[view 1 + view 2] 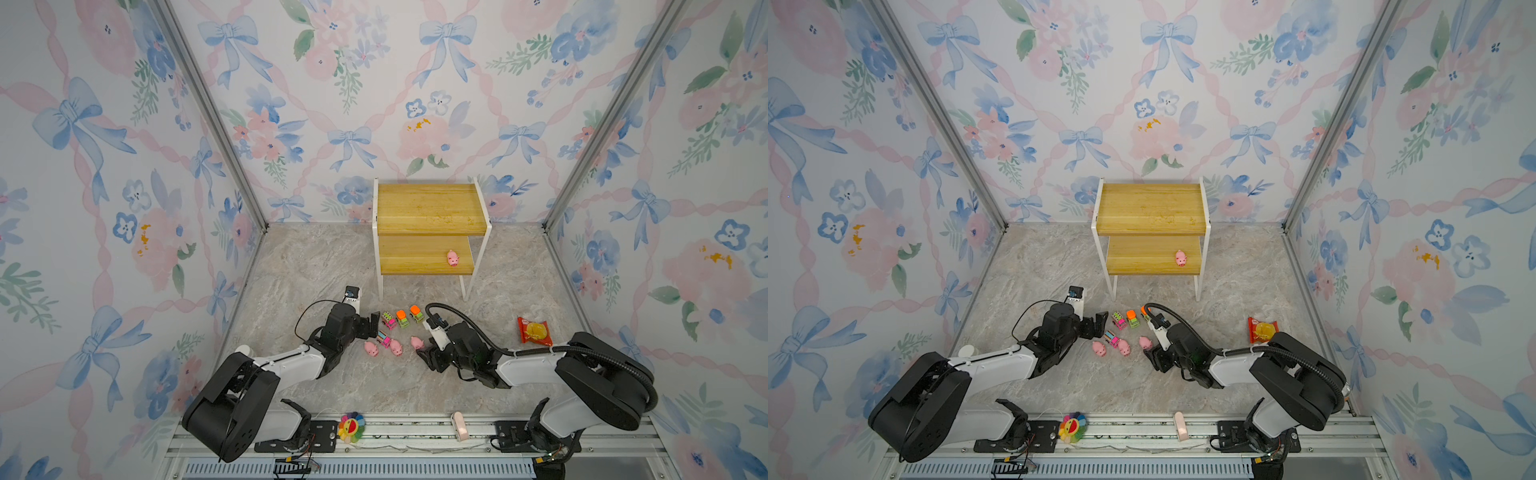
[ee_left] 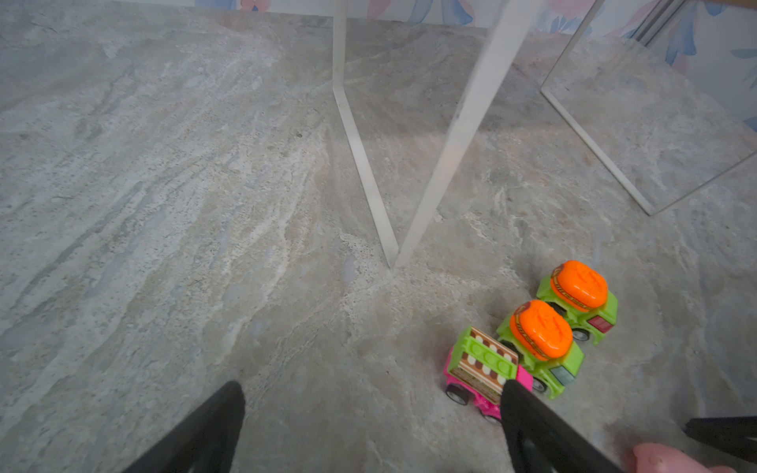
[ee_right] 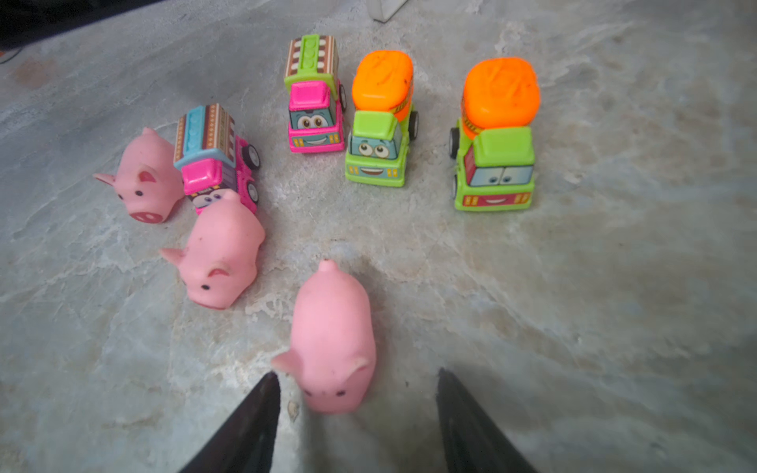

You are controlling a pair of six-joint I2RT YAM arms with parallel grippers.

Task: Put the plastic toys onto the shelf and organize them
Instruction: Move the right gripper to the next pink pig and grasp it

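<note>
The shelf [image 1: 419, 208] stands at the back, and one pink pig [image 1: 452, 258] sits on its lower board. On the floor in front stand two green trucks [image 3: 379, 123] [image 3: 495, 135], two pink trucks [image 3: 315, 96] [image 3: 215, 157] and three pink pigs [image 3: 149, 180] [image 3: 221, 256] [image 3: 334, 340]. My right gripper [image 3: 356, 374] is open, and the head of the nearest pig lies between its fingertips with gaps on both sides. My left gripper [image 2: 372, 391] is open over bare floor. One of its fingers [image 2: 532, 426] is in front of a pink truck [image 2: 483, 364].
A red snack packet [image 1: 534, 330] lies on the floor at the right. A rainbow flower toy [image 1: 350, 428] and a small pale object [image 1: 458, 426] sit on the front rail. The shelf's white legs [image 2: 450, 143] stand just behind the trucks.
</note>
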